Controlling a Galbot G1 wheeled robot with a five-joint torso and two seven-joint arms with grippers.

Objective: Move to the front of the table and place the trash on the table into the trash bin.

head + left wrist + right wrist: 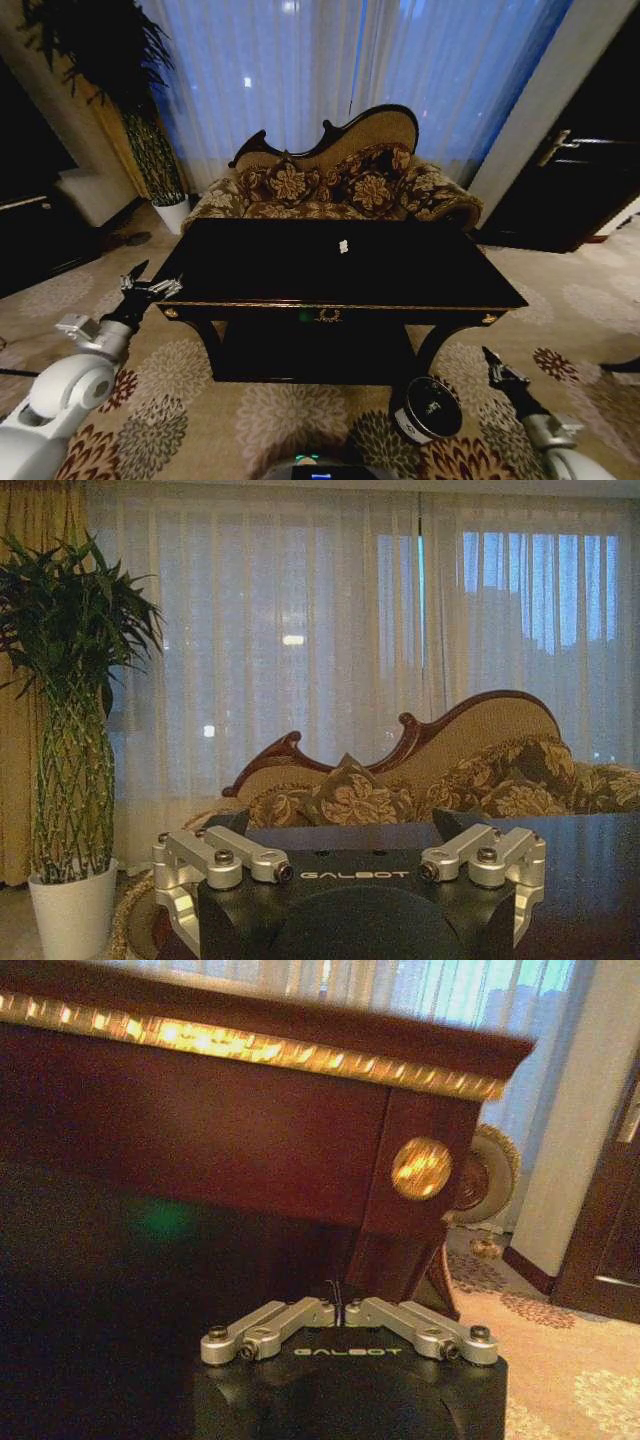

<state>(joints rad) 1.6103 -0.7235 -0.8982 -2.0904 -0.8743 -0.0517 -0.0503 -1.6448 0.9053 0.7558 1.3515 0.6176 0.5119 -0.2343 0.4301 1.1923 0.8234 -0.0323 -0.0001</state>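
While its fingers spread wide and hold nothing, the left gripper [150, 285] hovers by the worktop's [260, 265] left front corner. Fingers pressed together on a thin piece of trash, the right gripper [492, 360] hangs low by the right leg. One white paper bit [343, 245] lies mid-worktop. On the carpet below stands the bin [428, 408].

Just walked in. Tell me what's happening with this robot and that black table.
The robot stands facing the front of the black table, and only the right arm holds anything, a thin piece of trash. A small white scrap lies on the tabletop. The trash bin sits on the carpet by the table's front right leg. The left pincer hovers open near the table's left front corner. The right pincer is shut, low beside the bin, below the table edge. Behind the table is a floral sofa.
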